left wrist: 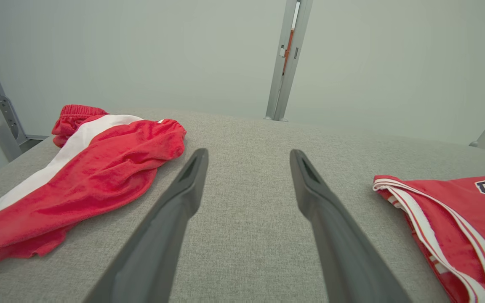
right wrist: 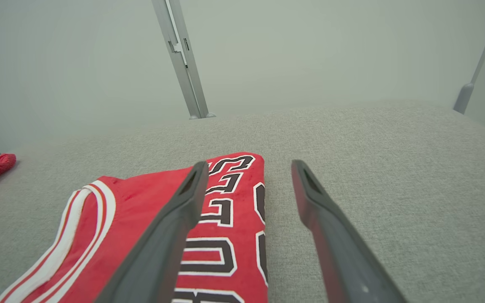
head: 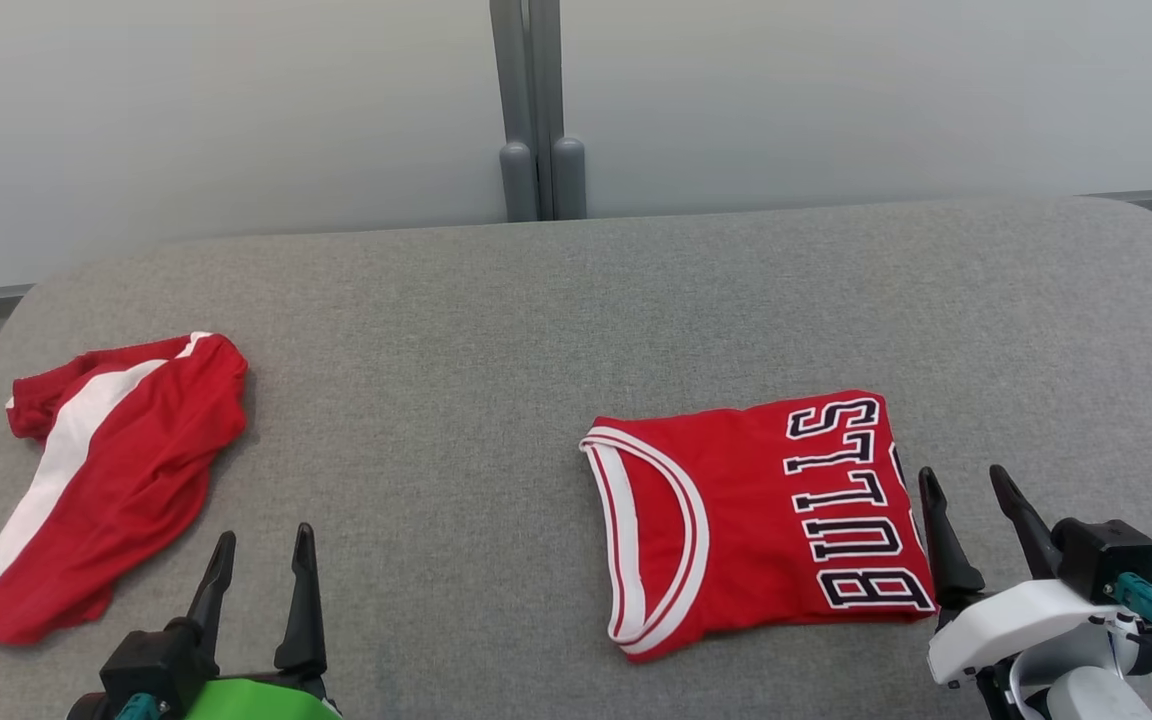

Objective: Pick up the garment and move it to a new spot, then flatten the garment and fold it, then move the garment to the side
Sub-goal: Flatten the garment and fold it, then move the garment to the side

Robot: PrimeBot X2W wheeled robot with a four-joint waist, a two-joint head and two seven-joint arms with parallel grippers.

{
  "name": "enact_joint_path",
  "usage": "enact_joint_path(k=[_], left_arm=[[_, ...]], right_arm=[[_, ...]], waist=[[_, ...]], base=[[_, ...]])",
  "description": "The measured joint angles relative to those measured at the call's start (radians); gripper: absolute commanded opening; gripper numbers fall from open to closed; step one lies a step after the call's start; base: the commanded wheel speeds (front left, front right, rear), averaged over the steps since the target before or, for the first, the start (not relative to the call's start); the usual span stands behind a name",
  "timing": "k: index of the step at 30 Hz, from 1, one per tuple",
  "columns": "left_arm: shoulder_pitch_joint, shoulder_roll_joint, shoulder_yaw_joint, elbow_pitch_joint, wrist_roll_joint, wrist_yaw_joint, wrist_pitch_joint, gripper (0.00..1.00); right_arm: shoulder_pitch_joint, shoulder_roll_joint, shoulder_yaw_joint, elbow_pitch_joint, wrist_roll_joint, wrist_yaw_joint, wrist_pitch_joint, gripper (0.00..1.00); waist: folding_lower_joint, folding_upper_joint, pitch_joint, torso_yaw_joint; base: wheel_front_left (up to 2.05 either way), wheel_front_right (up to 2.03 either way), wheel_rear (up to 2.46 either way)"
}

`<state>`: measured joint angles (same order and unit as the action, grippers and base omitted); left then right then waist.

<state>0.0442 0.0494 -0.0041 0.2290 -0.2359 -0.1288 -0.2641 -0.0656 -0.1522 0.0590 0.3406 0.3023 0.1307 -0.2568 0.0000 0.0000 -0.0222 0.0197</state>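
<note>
Garment (head: 756, 520), folded red jersey with dark lettering, lies flat on grey surface (head: 496, 330), just left of right hand (head: 963, 475); that hand's fingers apart, empty. Left hand (head: 266, 535) fingers apart, empty, between garment and crumpled red shorts (head: 106, 480).

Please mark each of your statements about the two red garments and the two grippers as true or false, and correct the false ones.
1. The red jersey lies folded on the grey surface. True.
2. The right gripper is shut on the jersey. False: it is open at the jersey's edge and holds nothing.
3. The red shorts with a white stripe lie crumpled on the robot's left side. True.
4. The shorts lie on top of the jersey. False: they lie apart, with bare grey surface between them.
5. The left gripper is open and holds nothing. True.
</note>
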Motion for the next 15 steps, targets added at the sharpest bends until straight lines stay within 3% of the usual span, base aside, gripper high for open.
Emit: enact_joint_path(k=[15], left_arm=[[0.007, 0.0, 0.004, 0.001, 0.0, 0.0, 0.0, 1.0]], right_arm=[[0.001, 0.008, 0.005, 0.002, -0.006, 0.0, -0.002, 1.0]], waist=[[0.0, 0.0, -0.002, 0.004]], base=[[0.0, 0.0, 0.0]])
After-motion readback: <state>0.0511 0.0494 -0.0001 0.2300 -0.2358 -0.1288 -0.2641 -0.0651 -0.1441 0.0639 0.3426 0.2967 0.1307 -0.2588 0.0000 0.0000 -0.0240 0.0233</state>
